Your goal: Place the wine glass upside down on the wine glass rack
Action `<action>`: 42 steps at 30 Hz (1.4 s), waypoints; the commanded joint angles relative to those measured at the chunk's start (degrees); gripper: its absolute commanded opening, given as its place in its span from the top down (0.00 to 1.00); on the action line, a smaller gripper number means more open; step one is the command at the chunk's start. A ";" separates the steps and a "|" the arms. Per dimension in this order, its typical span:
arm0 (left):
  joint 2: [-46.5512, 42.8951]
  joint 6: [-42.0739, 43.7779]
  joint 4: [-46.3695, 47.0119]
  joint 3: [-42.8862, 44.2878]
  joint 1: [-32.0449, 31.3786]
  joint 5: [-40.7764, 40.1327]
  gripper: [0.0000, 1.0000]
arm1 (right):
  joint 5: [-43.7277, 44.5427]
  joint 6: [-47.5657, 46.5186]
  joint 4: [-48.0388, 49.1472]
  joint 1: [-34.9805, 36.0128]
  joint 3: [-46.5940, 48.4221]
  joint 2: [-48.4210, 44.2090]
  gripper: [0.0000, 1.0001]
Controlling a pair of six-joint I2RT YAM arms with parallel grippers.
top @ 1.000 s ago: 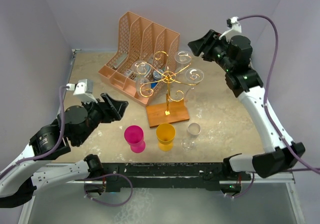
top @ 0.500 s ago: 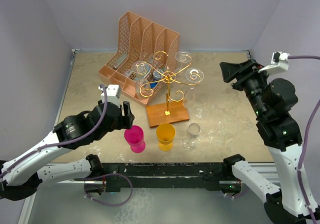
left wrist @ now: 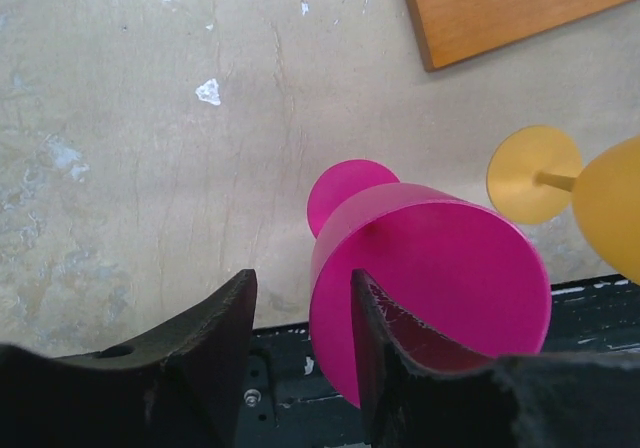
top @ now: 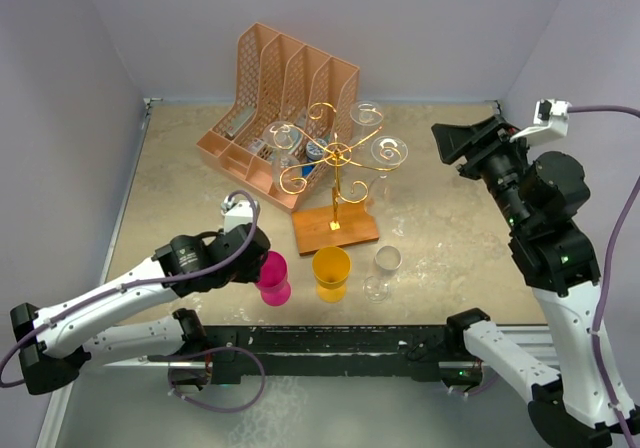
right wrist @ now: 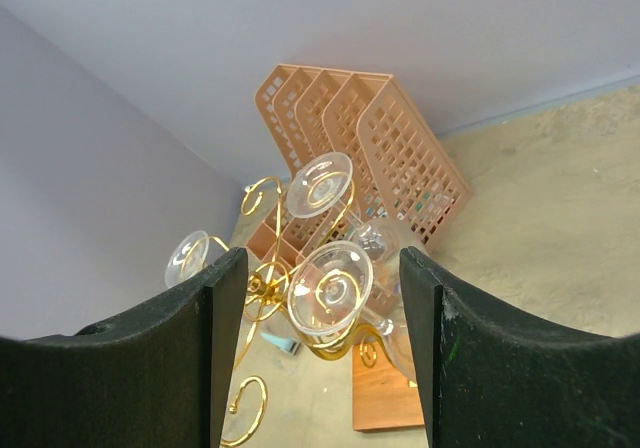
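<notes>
Just in front of the wine glass rack (top: 337, 173), left of its wooden base, we see the pink wine glass (left wrist: 430, 268) standing upright. Left gripper (left wrist: 300, 283): fingers spread, the cup's edge in the gap, no pinch that we can see. A yellow glass (top: 331, 271) and a clear glass (top: 383, 268) stand beside it. Clear glasses hang inverted on the rack. Right gripper (right wrist: 320, 263): raised right of the rack, spread, empty. A peach organizer (top: 290, 78) stands behind the rack.

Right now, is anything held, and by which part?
Nothing is held. The left tool is open at the bowl of the pink glass; the right tool is empty.
</notes>
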 commanded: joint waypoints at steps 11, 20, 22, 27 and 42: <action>3.16 -2.64 1.42 0.65 0.02 -1.43 0.92 | -4.14 0.01 5.72 -0.07 -0.35 -0.49 0.36; -0.75 -4.33 -5.59 9.65 0.05 -9.76 1.00 | -6.19 -1.15 10.35 -0.07 -4.44 -2.20 0.36; -2.55 -4.92 -7.09 12.74 0.01 -13.33 1.00 | -9.02 -1.21 12.91 -0.07 -7.05 -3.44 0.34; -6.43 -6.93 -10.16 21.72 0.03 -24.91 1.00 | -17.09 -2.70 19.88 -0.07 -12.92 -6.88 0.17; -18.56 2.04 20.03 21.96 0.01 -36.22 1.00 | -33.29 6.37 40.39 1.39 -13.76 -0.95 0.21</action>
